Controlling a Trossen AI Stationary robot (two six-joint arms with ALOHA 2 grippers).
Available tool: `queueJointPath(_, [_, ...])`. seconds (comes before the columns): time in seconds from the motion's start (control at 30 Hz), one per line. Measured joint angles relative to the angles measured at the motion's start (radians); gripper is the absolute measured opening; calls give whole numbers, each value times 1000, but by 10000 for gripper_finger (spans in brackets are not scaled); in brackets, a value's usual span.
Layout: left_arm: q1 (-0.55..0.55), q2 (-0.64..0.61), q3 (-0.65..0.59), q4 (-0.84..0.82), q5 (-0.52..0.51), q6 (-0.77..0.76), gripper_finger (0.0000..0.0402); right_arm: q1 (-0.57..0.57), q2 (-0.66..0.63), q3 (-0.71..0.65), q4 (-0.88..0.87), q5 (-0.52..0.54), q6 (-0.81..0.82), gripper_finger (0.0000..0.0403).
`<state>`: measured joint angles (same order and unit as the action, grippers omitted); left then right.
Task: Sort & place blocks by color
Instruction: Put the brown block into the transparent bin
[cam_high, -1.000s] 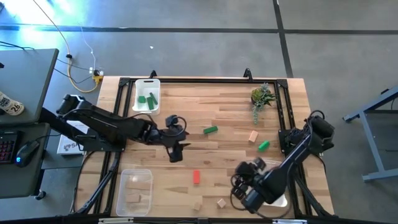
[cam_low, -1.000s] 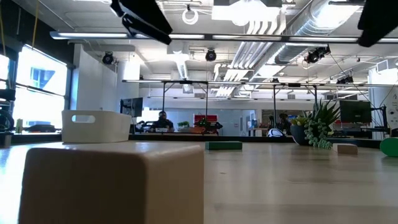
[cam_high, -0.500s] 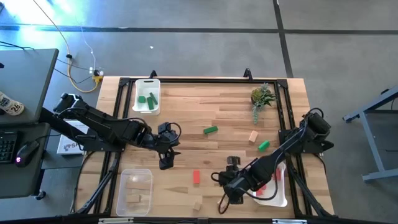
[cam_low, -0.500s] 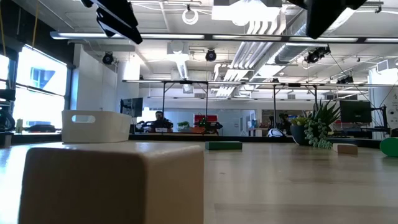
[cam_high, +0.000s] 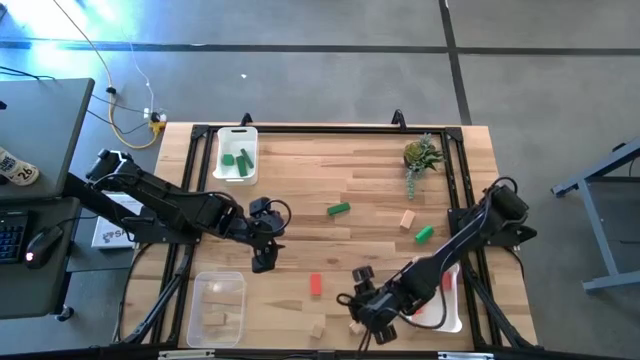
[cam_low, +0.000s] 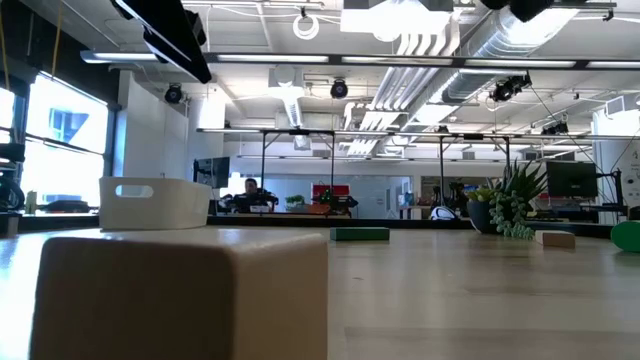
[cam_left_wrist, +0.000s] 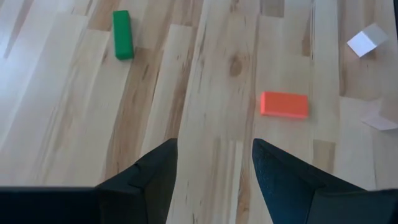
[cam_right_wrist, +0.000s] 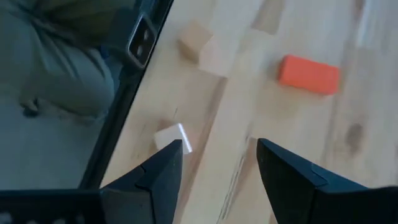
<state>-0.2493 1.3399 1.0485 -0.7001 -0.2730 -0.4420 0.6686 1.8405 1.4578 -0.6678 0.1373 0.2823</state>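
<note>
The table (cam_high: 350, 200) is a pale plank top in a black frame. Taking the red block (cam_high: 316, 285) as landmark: the left arm reaches in from the table's left edge, its left hand (cam_high: 264, 262) just left of the red block; the right arm crosses from the right edge, its right hand (cam_high: 362, 322) low and right of the red block, beside a tan cube (cam_high: 355, 326).

Trays: a clear one (cam_high: 217, 308) with tan blocks far left of the red block, a white one (cam_high: 237, 155) with green blocks up-left of it, another white tray (cam_high: 447, 310) to its right under the right arm.

The potted plant (cam_high: 420, 155) stands far up-right. A green bar (cam_high: 338, 209) lies above the red block, a tan block (cam_high: 407, 219) and a green block (cam_high: 424, 234) up-right, another tan cube (cam_high: 317, 329) just below.

The left wrist view shows the left fingers (cam_left_wrist: 155, 177) spread with nothing between them, the red block ahead. The right wrist view shows the right fingers (cam_right_wrist: 286, 174) likewise parted and empty, with a tan cube by one tip. The low view shows the left hand at the top and a tan cube (cam_low: 180, 290) filling the foreground.
</note>
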Motion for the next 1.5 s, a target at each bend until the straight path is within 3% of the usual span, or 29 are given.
queueJointPath(0.77, [0,0,0,1,0,-31,195,32,199,0,131,-87,-83,193])
queueJointPath(1.2, [0,1,0,1,0,-56,195,47,251,0,145,-64,-107,191])
queueJointPath(1.33, [0,1,0,2,0,-69,195,47,251,0,169,-53,-106,171])
queueJointPath(1.5, [0,1,0,2,1,-72,195,47,250,0,171,-60,-101,111])
